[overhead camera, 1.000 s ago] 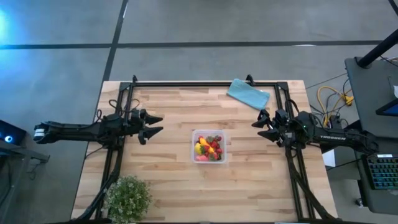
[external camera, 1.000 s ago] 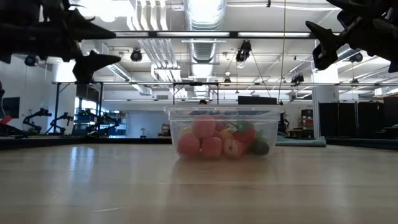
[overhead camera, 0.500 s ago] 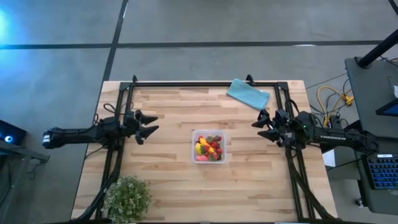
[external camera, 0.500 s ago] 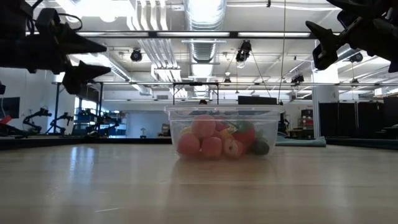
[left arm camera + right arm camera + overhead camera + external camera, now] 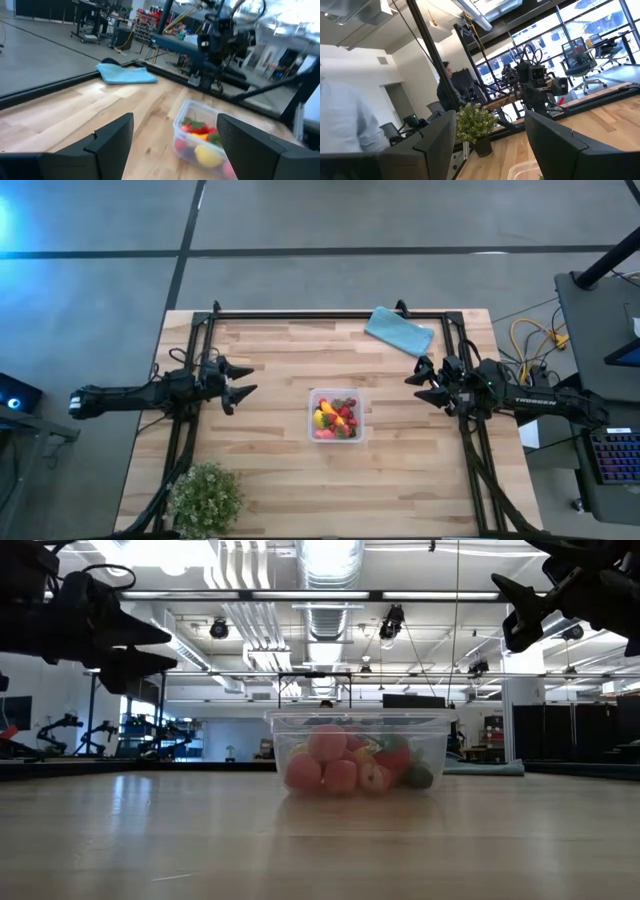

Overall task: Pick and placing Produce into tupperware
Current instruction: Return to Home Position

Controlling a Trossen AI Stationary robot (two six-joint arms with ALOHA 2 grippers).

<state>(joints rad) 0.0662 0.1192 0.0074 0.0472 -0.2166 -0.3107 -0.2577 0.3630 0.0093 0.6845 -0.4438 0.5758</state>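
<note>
Your tupperware stands near the middle of the table, between the two arms. All the produce you can see lies piled inside it: red and pink strawberry pieces, a yellow lemon, some orange and a few dark green bits. In the low view the pile reaches about two thirds of the way up the clear walls.

Your left end effector hangs over the table's left side, well apart from the tupperware and pointing toward it. Its fingers are spread wide and hold nothing.

Your right end effector hangs over the right side, facing the tupperware from the other way, also wide and empty. The low view shows both of them raised higher than the tupperware's rim.

The teal cloth lies folded at the table's far edge, near the right end effector. The plant stands at the corner on the left arm's side, on the edge opposite the cloth. Neither touches the tupperware.
</note>
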